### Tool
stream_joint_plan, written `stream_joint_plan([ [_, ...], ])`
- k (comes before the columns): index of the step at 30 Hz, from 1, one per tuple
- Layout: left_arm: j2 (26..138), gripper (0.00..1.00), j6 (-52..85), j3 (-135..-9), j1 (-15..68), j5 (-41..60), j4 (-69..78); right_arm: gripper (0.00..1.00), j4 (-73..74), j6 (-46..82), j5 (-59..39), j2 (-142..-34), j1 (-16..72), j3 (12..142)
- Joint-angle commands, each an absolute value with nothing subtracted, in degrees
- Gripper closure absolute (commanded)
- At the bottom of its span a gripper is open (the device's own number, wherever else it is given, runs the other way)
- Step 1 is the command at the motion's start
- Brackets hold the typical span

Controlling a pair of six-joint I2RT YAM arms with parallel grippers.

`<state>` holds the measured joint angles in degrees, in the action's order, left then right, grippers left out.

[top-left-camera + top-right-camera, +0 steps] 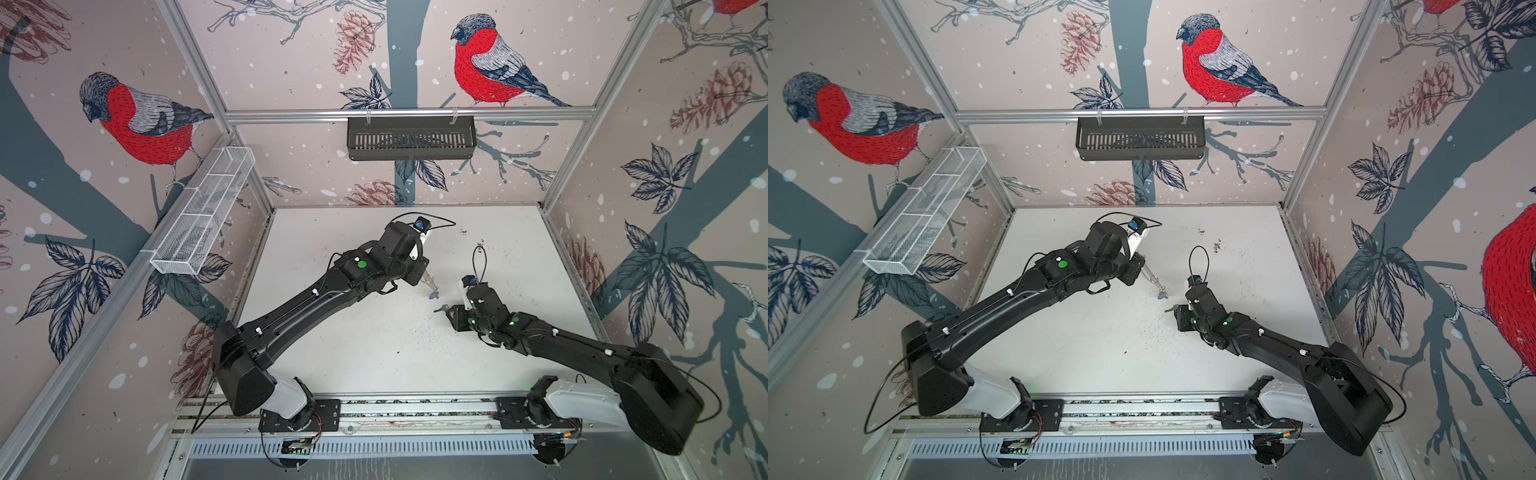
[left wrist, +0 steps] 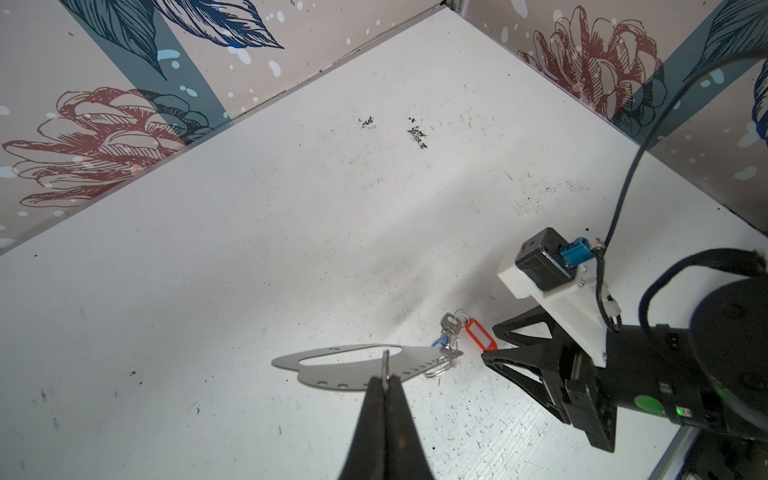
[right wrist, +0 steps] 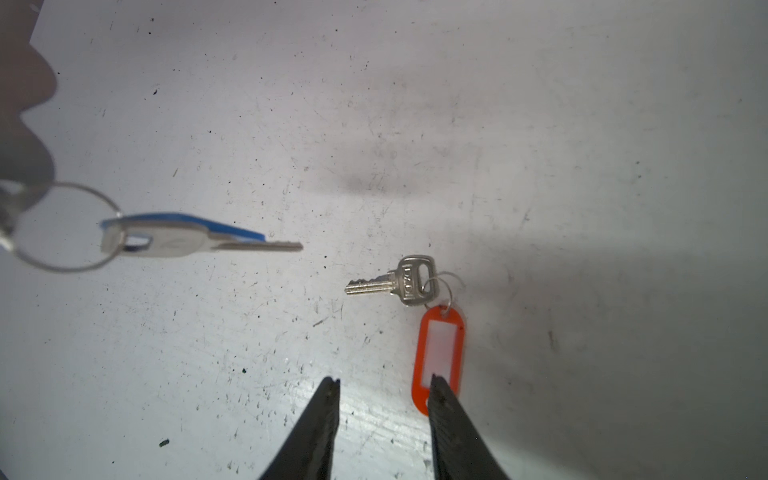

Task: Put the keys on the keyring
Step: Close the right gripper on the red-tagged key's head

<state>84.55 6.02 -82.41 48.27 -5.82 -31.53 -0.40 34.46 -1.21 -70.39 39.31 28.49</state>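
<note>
The keyring (image 2: 332,376) is held up over the middle of the worktop (image 1: 374,357), clamped in the left gripper (image 2: 386,376). The white worktop is scuffed, and both arms reach from its near edge toward its middle. The left arm (image 1: 316,299) comes in from the near left corner and the right arm (image 1: 561,345) from the near right corner. Their tips are close together but apart.

The left gripper's jaws are pressed tight on the plate's edge beside its long slot, so the flat grey plate juts out from the fingers. The right gripper (image 3: 383,379) is low over the worktop, its jaws parted to a moderate gap and holding nothing. One fingertip (image 3: 436,384) overlaps the end of the red-orange tag (image 3: 438,353); the other is over bare worktop.

The blue-tag key set (image 3: 174,241) hangs from a metal ring (image 3: 62,226) at the plate's far tip, where more rings cluster. The red-orange-tag key set lies flat near the middle of the worktop, just beside the hanging set. Its silver key (image 3: 409,280) is joined to the tag by a small ring (image 3: 446,284).

Dark specks (image 2: 417,135) dot the worktop toward its far edge.
</note>
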Motion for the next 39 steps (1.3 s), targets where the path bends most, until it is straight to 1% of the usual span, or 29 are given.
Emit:
stream_joint_plan([
  [1, 83.2, 1.0, 6.0, -81.5, 48.3, -6.7, -29.4, 0.62, 1.0, 34.7, -0.9, -71.5, 39.4, 29.2],
  [7, 82.2, 1.0, 5.9, -80.8, 48.2, -6.9, -28.7, 0.63, 0.6, 34.5, 1.5, -75.3, 39.1, 30.8],
  [13, 81.8, 1.0, 6.0, -80.2, 48.3, -7.0, -28.9, 0.63, 1.4, 33.7, 1.6, -78.4, 37.5, 31.7],
  [22, 81.4, 1.0, 6.0, -79.8, 48.2, -6.9, -28.7, 0.61, 3.1, 30.7, -2.0, -82.3, 34.3, 33.1],
  [25, 81.4, 1.0, 6.0, -79.8, 48.3, -6.9, -28.7, 0.64, 3.6, 29.8, -2.9, -84.0, 34.3, 33.9],
  [29, 81.2, 1.0, 6.0, -79.7, 48.2, -6.8, -28.7, 0.71, 3.7, 29.4, -4.2, -86.2, 34.3, 34.8],
  [34, 81.0, 1.0, 5.9, -79.5, 48.2, -6.9, -28.6, 0.72, 3.8, 29.7, -3.9, -86.8, 34.4, 34.0],
  [39, 81.1, 1.0, 5.9, -79.5, 48.2, -6.7, -28.3, 0.77, 3.1, 29.7, -3.0, -86.8, 34.6, 33.5],
])
